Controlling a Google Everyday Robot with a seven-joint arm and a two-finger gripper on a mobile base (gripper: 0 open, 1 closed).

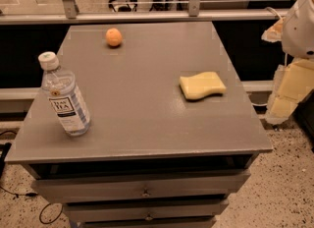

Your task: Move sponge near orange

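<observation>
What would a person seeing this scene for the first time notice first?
The pale yellow sponge lies on the right of the grey cabinet top, apart from the small orange near the back edge. A clear water bottle stands at the front left, and the gripper hangs beyond the cabinet's right side.

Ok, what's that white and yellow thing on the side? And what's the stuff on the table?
That is the end of a robot's arm. The pale yellow part is its gripper, the hand it picks things up with. It hangs beyond the right edge of the grey cabinet, touching nothing on it. There is just one picture, looking down at the top. On it are a yellow sponge on the right, a small orange at the back, and a water bottle standing on the left.
</observation>
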